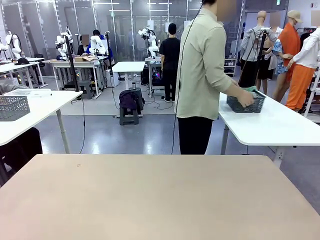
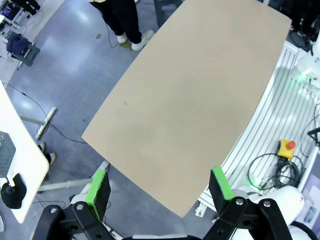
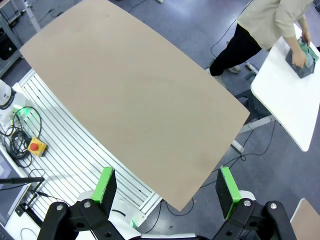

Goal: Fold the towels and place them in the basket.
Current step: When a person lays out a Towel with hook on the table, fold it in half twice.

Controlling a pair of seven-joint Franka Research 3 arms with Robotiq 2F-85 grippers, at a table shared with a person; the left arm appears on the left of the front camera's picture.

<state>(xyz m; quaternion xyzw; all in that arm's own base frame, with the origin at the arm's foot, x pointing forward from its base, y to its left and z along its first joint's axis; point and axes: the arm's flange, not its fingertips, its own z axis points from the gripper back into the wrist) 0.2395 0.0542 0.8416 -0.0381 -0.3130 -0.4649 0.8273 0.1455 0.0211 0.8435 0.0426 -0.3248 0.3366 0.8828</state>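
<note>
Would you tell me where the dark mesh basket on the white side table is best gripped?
Probably its top rim, from above: the basket sits upright and open, so a thin wall fits between jaws. The person's hand rests on it.

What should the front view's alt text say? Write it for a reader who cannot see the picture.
A person in a pale green shirt stands beyond the tan table, turned toward a white side table at picture right, with a hand on the dark wire-mesh basket. Other workstations stand behind.
</note>
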